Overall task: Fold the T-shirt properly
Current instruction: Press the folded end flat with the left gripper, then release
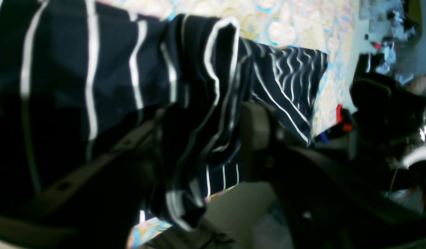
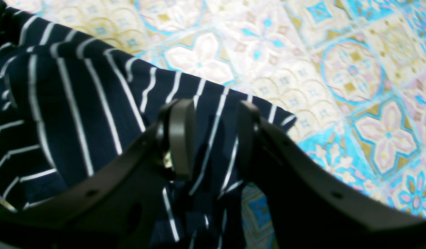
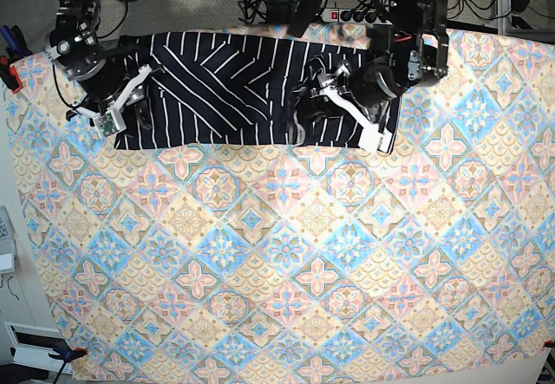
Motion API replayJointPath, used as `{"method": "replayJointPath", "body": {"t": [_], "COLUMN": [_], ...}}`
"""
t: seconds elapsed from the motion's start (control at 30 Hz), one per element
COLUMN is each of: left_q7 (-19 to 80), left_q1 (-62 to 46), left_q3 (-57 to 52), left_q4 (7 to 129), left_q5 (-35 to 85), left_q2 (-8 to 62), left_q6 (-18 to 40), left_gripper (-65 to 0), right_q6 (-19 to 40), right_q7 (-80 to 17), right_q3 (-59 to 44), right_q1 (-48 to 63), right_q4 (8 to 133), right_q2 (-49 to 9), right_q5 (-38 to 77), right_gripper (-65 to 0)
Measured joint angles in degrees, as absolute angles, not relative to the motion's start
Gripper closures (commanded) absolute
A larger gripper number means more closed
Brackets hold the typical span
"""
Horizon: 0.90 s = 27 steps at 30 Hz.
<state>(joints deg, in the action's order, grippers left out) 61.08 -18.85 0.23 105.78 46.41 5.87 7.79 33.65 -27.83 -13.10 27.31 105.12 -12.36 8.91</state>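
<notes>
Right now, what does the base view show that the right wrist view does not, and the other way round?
Only base: the left arm's upper body, the broad stretch of tablecloth on the near side of the T-shirt, and the cloth's edge along the picture's left.
Only right wrist: a close look straight between the right gripper's parted fingers, with pinstriped fabric visible through the gap.
Both: the T-shirt, the patterned tablecloth and the right gripper.

Two black robot arms [image 3: 414,42] show silvery-white metallic patches among their dark parts. Small pale round fittings dot the black sections.
</notes>
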Motion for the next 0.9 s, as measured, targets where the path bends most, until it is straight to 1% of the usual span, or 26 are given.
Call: {"method": "replayJointPath", "body": {"t": [0.07, 0.17, 0.37, 0.47, 0.6, 0.77, 0.9], "left_q7": [60.51, 61.17, 61.47, 61.12, 61.06, 61.12, 61.10], "left_q1": [-18.90, -20.16, -25.71, -26.37, -25.19, -21.91, -21.26], "left_q3": [-0.23, -1.30, -12.32, -15.03, -14.76, -14.74, -14.70], "left_q4": [107.18, 110.37, 111.22, 111.22, 107.20, 97.73, 96.90], "left_q5": [46.35, 46.57, 46.48, 46.30, 46.81, 46.28, 46.35], "left_q2": [6.90, 10.70, 15.11, 16.84, 18.31, 18.55, 18.59], "left_q6": [7.68, 7.77, 7.77, 7.75, 7.97, 7.77, 7.81], "left_gripper": [-32.4, -32.4, -32.4, -32.8, -32.8, -32.8, -32.8], "right_q6": [33.61, 33.61, 33.61, 33.61, 33.63, 33.63, 33.63], "right_q7": [-27.92, -28.03, -28.10, -28.12, -28.08, -28.08, -28.05], "right_q3": [-13.13, -13.13, -13.08, -12.99, -12.75, -12.75, -12.75], "right_q1": [27.38, 27.33, 27.38, 27.42, 27.42, 27.42, 27.42], "right_q4": [105.12, 105.12, 105.12, 105.12, 105.12, 105.12, 105.12], "right_q2": [-12.38, -12.38, -12.34, -12.36, -12.23, -12.08, -12.08], "right_q5": [8.86, 8.88, 8.84, 8.86, 8.88, 8.91, 8.88], "right_gripper": [-20.3, -20.3, -20.3, -20.3, -20.3, -20.3, -20.3]}}
